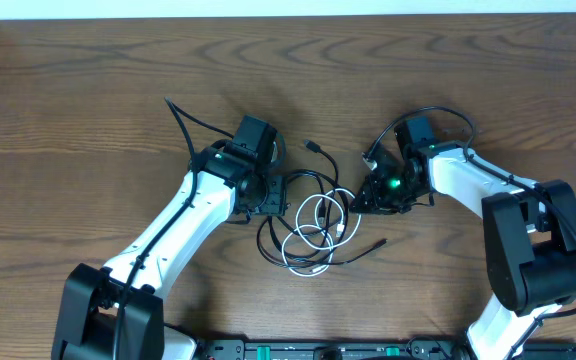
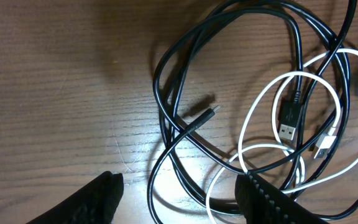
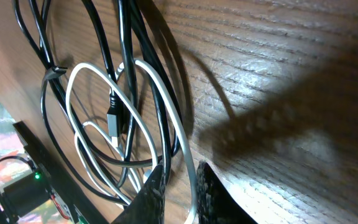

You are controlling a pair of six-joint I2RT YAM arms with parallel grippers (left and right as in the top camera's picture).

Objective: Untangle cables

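Brown wooden table (image 1: pixel 88 100): carries the tangle.
Thin black cable (image 2: pixel 194 122): interlooped with thin white cable (image 2: pixel 289 74).
Left pincer (image 2: pixel 180 180): wide open, empty, over loops.
Right pincer (image 3: pixel 182 171): nearly closed around white cable; grip unclear.
Risk: pulling may tighten crossings.

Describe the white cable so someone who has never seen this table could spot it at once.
On the wooden table, find the tangle of thin cords near the middle. The white cable lies coiled in overlapping loops, threaded through the black cable. It is the tangle's only white cord; its neighbour is black.
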